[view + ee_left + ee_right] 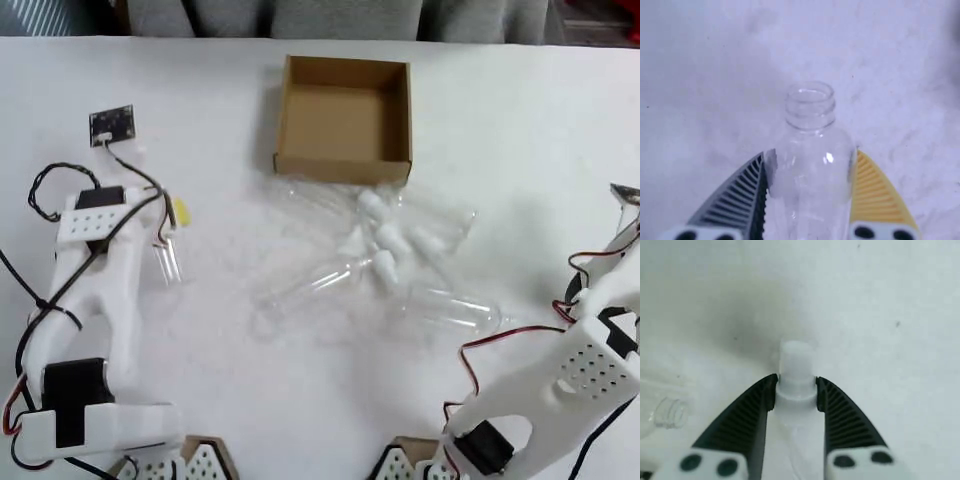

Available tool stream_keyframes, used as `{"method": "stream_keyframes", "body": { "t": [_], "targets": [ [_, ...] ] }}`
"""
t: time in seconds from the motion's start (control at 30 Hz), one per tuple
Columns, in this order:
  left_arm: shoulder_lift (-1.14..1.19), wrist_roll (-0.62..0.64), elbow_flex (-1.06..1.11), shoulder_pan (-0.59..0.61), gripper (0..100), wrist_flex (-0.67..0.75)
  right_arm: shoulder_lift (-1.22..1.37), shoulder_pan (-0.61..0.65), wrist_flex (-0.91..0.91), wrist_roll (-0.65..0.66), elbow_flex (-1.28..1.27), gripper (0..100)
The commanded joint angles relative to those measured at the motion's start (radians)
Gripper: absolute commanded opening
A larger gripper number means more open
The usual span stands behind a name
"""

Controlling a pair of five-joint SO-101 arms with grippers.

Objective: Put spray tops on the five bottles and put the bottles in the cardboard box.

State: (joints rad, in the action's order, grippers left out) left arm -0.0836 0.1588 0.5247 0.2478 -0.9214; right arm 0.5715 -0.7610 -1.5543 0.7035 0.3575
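The white table (500, 120) carries everything, and the cardboard box (340, 167) sits toward its far edge, open side up. The left arm (95, 290) stretches along the table well off to the left of the box and nearer the arm bases. The right arm (560, 390) stands about as far out on the box's other side, also on the near half.

Just in front of the box's near wall, almost touching it, a jumble of clear bottles (310, 285) lies on its sides. They cross one another at angles, so I cannot count them with certainty. Several white spray tops (388, 265) are mixed into the middle of that heap.

Away from the heap, left of the box, the left gripper (810, 157) pinches one clear bottle (810, 125) by its body. A grey ribbed finger sits on one side and a yellow one on the other. The open threaded neck points out past the fingertips, uncapped.

The right gripper (796, 385) has its two black ribbed fingers pressed onto a white spray top (795, 365), whose end sticks out beyond the tips over bare table. The neck of a loose bottle (667, 412) lies close by.

Farther left of the box, level with it, a small black board (111, 123) on a cable is mounted on the left arm.
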Motion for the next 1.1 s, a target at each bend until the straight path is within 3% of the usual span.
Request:
{"method": "stream_keyframes", "body": {
  "t": [0.0, 0.27, 0.43, 0.57, 0.8, 1.07],
  "targets": [
    [-0.012, -0.012, 0.006, -0.031, 2, 0.029, -0.148, 0.005, -0.160, 0.002, 0.095, 1.7],
    [-0.064, -0.012, 0.014, -0.114, 2, 0.020, -0.509, 0.062, -0.165, -0.044, -0.167, 1.7],
    [-0.298, -0.012, 0.021, -0.174, 2, -0.057, -0.736, 0.183, -0.142, -0.058, -0.385, 1.7],
    [-0.504, -0.012, 0.084, -0.278, 2, -0.074, -0.885, 0.272, -0.074, -0.203, -0.453, 1.7],
    [-0.812, -0.014, 0.385, -0.479, 2, 0.144, -1.118, 0.420, 0.053, -0.416, -0.456, 1.8],
    [-1.173, -0.014, 0.755, -0.634, 2, 0.414, -1.270, 0.627, 0.387, -0.443, -0.457, 1.8]
  ]
}}
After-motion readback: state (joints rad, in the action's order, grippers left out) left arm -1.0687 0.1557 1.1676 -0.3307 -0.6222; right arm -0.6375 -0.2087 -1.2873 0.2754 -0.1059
